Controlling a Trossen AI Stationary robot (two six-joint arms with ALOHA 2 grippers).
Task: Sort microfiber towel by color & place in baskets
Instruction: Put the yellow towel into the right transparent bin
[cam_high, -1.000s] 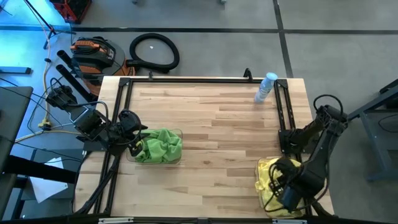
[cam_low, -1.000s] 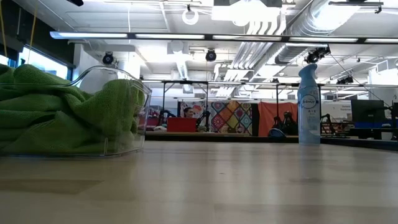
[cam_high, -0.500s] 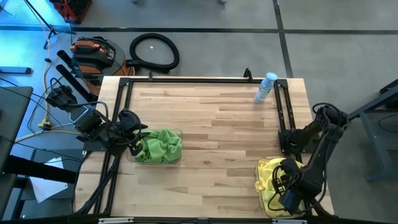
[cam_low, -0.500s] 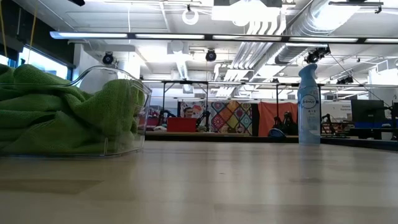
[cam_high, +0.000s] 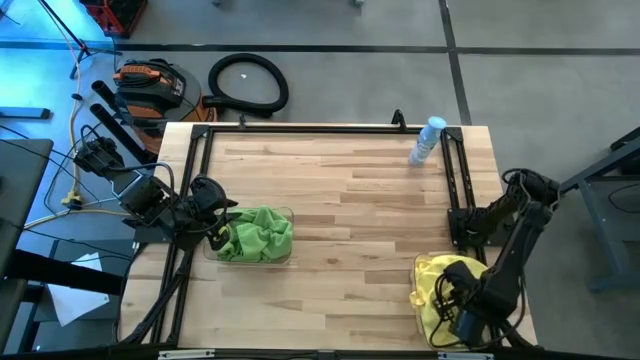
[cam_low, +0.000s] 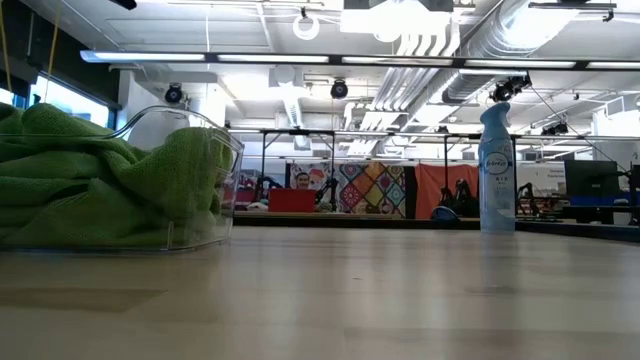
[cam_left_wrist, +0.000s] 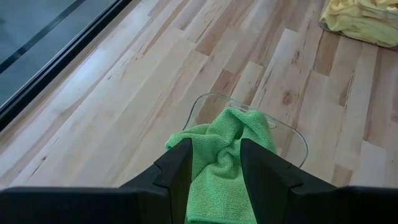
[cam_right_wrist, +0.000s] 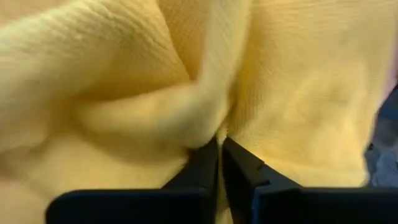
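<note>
Green microfiber towels (cam_high: 258, 235) are heaped in a clear basket (cam_high: 290, 212) at the table's left; in the low view they (cam_low: 100, 180) rise above its wall (cam_low: 225, 150). My left gripper (cam_left_wrist: 214, 152) hangs open over that heap, a finger on either side of a green fold (cam_left_wrist: 224, 143). Yellow towels (cam_high: 432, 275) are piled at the near right corner. My right gripper (cam_high: 448, 295) points down into them, shut on a yellow fold. My right gripper pinches a raised fold of a yellow towel (cam_right_wrist: 202, 121) between its two fingertips (cam_right_wrist: 239, 163). It comes from above, pointing down. The fold is gathered toward the tips, while the rest of the cloth lies on the yellow pile; how many layers cannot be told.
A pale blue spray bottle (cam_high: 427, 140) stands at the far right of the table (cam_low: 496, 170). Black metal frames run along the left (cam_high: 195, 180) and right (cam_high: 458, 170) sides. Bare wood lies between the two piles. A person (cam_low: 303, 181) sits far back in the room.
My right gripper has sunk onto the yellow pile and drifted a little toward the table's near edge. The green heap looks the same as before.
</note>
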